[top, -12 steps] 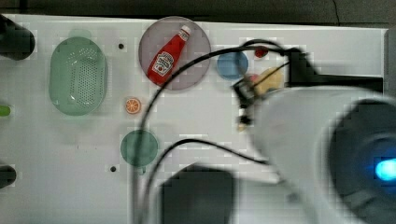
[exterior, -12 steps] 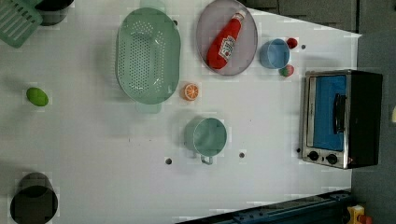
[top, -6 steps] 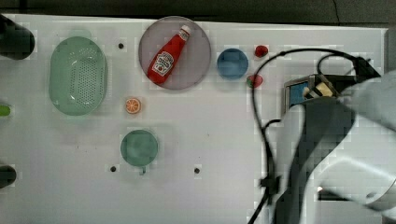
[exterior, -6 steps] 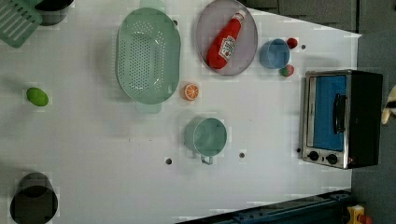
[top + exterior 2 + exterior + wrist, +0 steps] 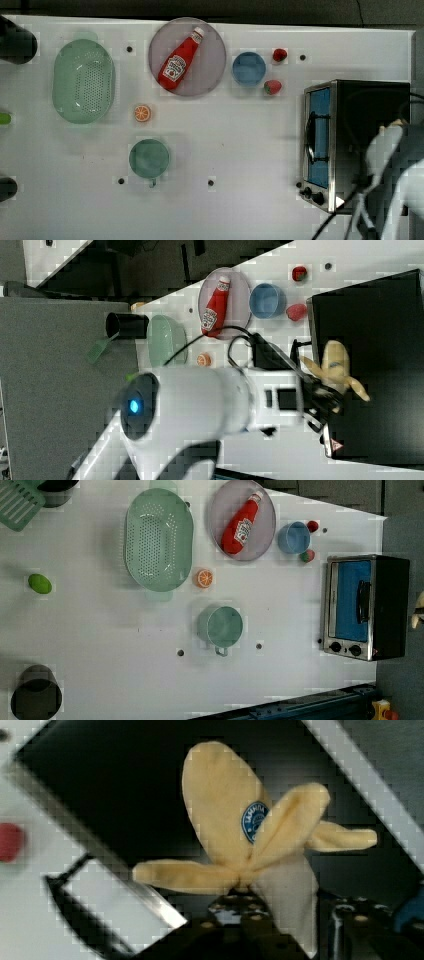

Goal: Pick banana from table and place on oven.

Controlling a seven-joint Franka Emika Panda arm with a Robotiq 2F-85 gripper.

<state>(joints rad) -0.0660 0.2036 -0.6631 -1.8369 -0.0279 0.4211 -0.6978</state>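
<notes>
The fingers (image 5: 260,920) are clamped on a peel flap of the banana (image 5: 336,365), a soft toy with its peel splayed open, seen at centre right of the right view. It hangs over the black top of the oven (image 5: 380,330), apparently positioned for release there. The white counter (image 5: 240,150) is no longer beneath it.

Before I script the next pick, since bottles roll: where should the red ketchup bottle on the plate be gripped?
Grip the red plastic ketchup bottle at its labelled mid-body, coming straight down. It lies flat on the round grey plate, white cap toward the top view's upper right, so set the fingers across that diagonal.
</notes>
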